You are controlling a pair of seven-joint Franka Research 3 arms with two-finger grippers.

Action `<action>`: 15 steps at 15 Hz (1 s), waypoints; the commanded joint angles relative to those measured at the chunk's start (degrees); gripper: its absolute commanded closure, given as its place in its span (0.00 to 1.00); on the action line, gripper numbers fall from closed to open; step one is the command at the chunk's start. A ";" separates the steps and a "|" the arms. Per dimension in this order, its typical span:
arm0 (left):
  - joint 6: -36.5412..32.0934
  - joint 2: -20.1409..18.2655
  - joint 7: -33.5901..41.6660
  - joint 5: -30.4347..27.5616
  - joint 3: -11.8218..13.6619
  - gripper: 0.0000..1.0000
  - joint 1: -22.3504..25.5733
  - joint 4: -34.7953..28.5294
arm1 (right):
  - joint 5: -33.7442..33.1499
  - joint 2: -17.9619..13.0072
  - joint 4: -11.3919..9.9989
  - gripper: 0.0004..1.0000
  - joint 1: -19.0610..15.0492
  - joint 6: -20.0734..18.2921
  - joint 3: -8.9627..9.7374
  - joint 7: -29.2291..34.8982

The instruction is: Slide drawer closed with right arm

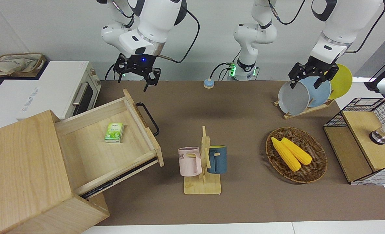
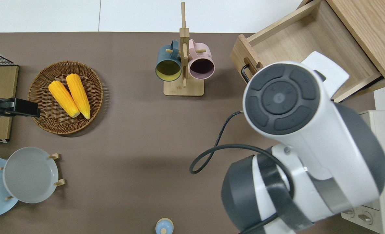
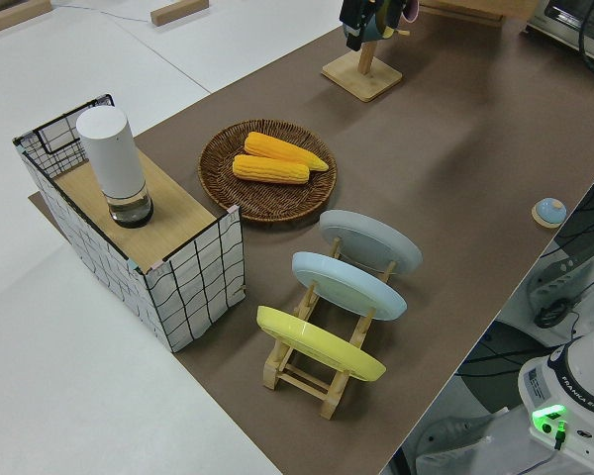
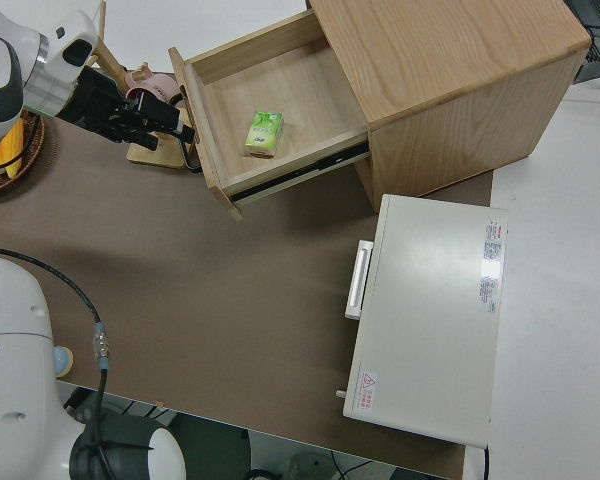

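Right hand (image 1: 139, 72) apparently open, empty, above tabletop (image 1: 244, 107); drawer (image 1: 114, 143) fully out: off-centre push risks jamming, handle (image 1: 149, 118) snagging

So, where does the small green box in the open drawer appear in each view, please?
Front view: the green box lies on the drawer floor, toward the right arm's end of the table.
Overhead view: not visible; the right arm covers that part of the drawer.
Left side view: not in it.
Right side view: near the top, in the drawer, the green box.
Shared landmark: the mug rack, next to the drawer front.
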 commanded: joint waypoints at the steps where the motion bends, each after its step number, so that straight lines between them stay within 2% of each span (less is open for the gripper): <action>1: 0.02 0.76 0.43 0.72 0.95 0.00 -0.99 1.17 | -4.07 2.06 -0.49 0.01 3.82 -1.61 0.08 5.90; 6: 0.02 0.76 0.43 0.72 0.95 0.00 -0.99 1.17 | -7.59 5.75 -0.76 0.01 8.13 -3.72 0.35 13.20; 9: 0.02 0.76 0.43 0.71 0.95 0.00 -0.99 1.17 | -10.14 7.69 -1.81 0.01 10.41 -4.34 0.43 16.37; 11: 0.02 0.76 0.43 0.72 0.95 0.00 -0.99 1.17 | -12.77 8.83 -3.04 0.01 11.30 -4.60 1.22 17.69; 13: 0.02 0.76 0.43 0.72 0.95 0.00 -0.99 1.17 | -16.19 8.92 -5.75 0.01 11.39 -4.60 2.10 17.96; 15: 0.02 0.76 0.43 0.72 0.95 0.00 -0.99 1.17 | -20.15 9.71 -7.43 0.01 11.56 -4.60 3.33 17.35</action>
